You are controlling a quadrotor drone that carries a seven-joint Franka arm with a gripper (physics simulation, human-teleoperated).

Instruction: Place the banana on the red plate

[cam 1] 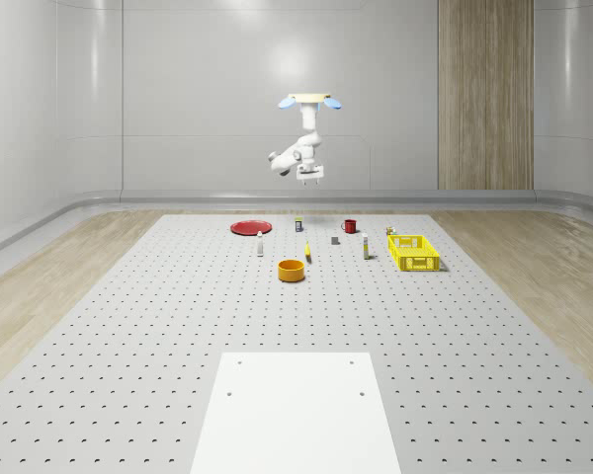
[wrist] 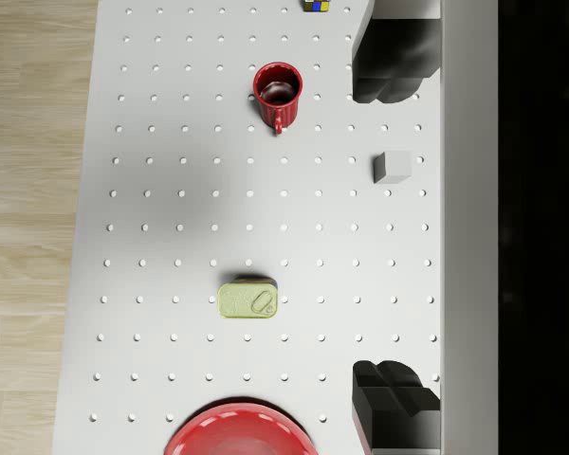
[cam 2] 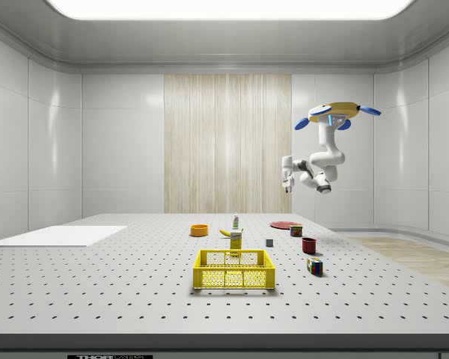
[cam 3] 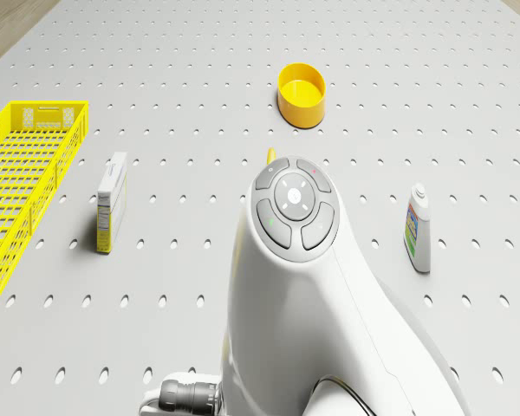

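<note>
With the gripper spread wide and empty, drop toward the banana — between one and two o'clock (whole-scene view) of the orange bowl — straight down.

You are looking at a perforated grey worktop with a white sheet lying at its near end in the whole-scene view. A yellow basket is sitting toward that view's right, with a small box standing near it. A yellow bowl is resting apart from a white bottle. A red mug, a grey cube and a flat tin are lying well apart, and a colour-puzzle cube is sitting beyond the mug.
</note>
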